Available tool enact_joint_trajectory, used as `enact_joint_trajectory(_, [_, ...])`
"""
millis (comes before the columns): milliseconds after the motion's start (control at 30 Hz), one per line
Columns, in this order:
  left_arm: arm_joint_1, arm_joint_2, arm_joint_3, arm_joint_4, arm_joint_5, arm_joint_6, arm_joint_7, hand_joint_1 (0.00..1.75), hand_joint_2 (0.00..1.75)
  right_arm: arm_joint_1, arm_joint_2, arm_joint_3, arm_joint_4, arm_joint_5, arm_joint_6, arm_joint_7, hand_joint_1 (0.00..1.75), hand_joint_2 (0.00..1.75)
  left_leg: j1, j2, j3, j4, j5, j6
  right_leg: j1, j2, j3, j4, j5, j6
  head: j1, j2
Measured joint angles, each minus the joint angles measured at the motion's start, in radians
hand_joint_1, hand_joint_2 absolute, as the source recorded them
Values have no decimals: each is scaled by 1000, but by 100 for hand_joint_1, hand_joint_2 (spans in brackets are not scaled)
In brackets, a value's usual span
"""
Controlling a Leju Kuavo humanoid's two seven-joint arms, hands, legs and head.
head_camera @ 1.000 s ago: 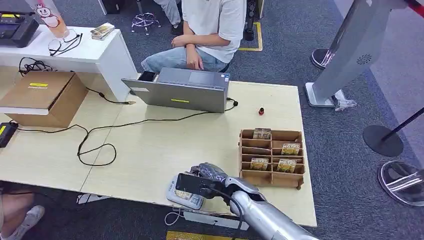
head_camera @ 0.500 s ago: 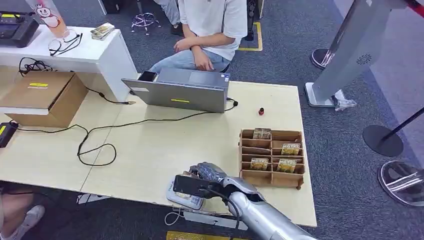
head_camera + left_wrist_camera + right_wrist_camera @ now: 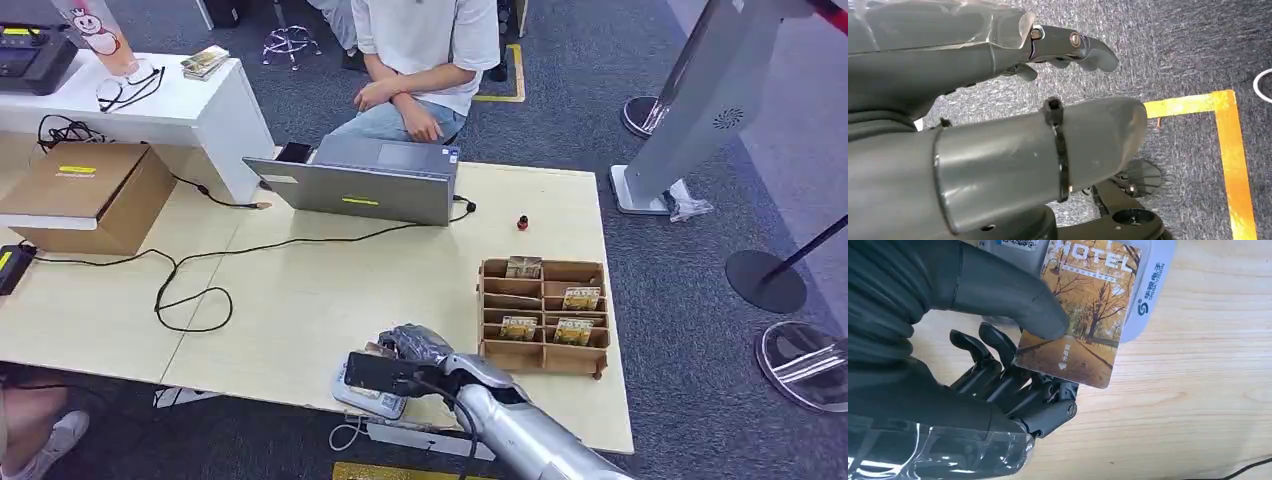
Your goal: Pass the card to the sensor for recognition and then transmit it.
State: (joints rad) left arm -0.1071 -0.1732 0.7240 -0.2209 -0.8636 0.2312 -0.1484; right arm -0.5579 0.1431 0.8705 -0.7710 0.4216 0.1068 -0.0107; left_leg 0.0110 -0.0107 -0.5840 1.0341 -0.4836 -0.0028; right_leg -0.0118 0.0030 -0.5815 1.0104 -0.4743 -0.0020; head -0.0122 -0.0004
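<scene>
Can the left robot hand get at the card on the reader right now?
Probably not. The left robot hand hangs over carpet, off the table, while the right robot hand already holds the card over the reader.

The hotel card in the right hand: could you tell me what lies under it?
Under the card sits the pale sensor on the table; the card and right hand cover its middle.

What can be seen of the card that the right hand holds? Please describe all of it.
The card is a thin, glossy rectangle with rounded corners, printed with an autumn scene of orange trees along a path, the word HOTEL in white and small white marks near one end. The right hand holds it, thumb pressed on its printed face, dark fingers beneath. It lies over the grey-white sensor near the edge of the wooden table; whether they touch cannot be told.
</scene>
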Motion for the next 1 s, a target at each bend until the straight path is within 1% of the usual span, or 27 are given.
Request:
enact_joint_trajectory(233, [0,0,0,0,13,4,0,0,0,-6,9,4,0,106,-31,21,175,175,0,0,0,0,0,0,0,0,0,0,0,0,0,0])
enact_joint_trajectory(367, [0,0,0,0,17,4,0,0,0,-9,13,10,-2,145,-39,32,175,175,0,0,0,0,0,0,0,0,0,0,0,0,0,0])
enact_joint_trajectory(567, [0,0,-1,0,19,4,-1,0,0,-12,13,21,-8,171,-41,39,175,175,0,0,0,0,0,0,0,0,0,0,0,0,0,0])
enact_joint_trajectory(900, [0,0,-7,0,14,2,-1,0,0,-12,14,23,-10,174,-40,40,175,175,0,0,0,0,0,0,0,0,0,0,0,0,0,0])
enact_joint_trajectory(1000, [0,1,-10,0,10,-8,-1,0,0,-12,14,23,-10,190,-35,42,175,175,0,0,0,0,0,0,0,0,0,0,0,0,0,0])
